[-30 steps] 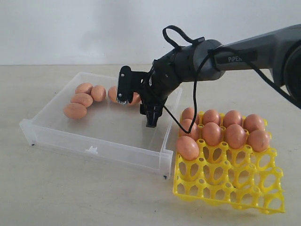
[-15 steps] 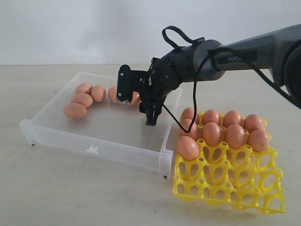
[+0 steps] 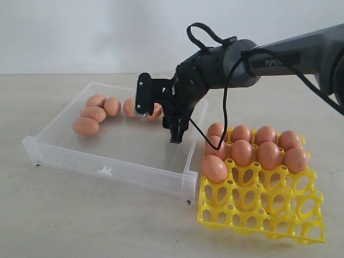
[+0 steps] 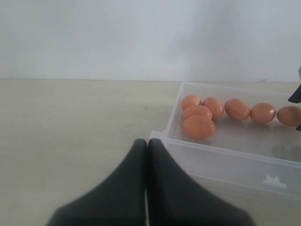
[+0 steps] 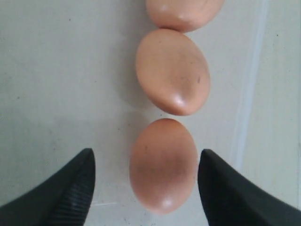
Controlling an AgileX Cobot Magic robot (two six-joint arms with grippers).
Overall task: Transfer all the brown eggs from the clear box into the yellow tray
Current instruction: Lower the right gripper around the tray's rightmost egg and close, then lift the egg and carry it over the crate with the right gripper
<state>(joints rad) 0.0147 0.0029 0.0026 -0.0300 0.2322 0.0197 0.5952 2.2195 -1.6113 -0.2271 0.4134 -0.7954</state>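
Observation:
The clear box [image 3: 107, 161] holds several brown eggs [image 3: 93, 113] along its back wall. My right gripper [image 3: 159, 117] hangs open over the back right of the box. In the right wrist view one egg [image 5: 163, 162] lies on the box floor between the open gripper's [image 5: 146, 157] fingers, apart from both. A second egg [image 5: 172, 70] lies just beyond it. The yellow tray [image 3: 258, 209] stands right of the box, with several eggs [image 3: 242, 152] in its back cells. My left gripper [image 4: 146, 142] is shut and empty, well away from the box.
The box's right wall almost touches the tray. The front cells of the tray stand open. A black cable [image 3: 223, 115] loops from the right arm down over the box's right wall. A plain wall runs behind the table.
My right gripper has shifted slightly up and to the right, staying open. The eggs, box and tray have not moved.

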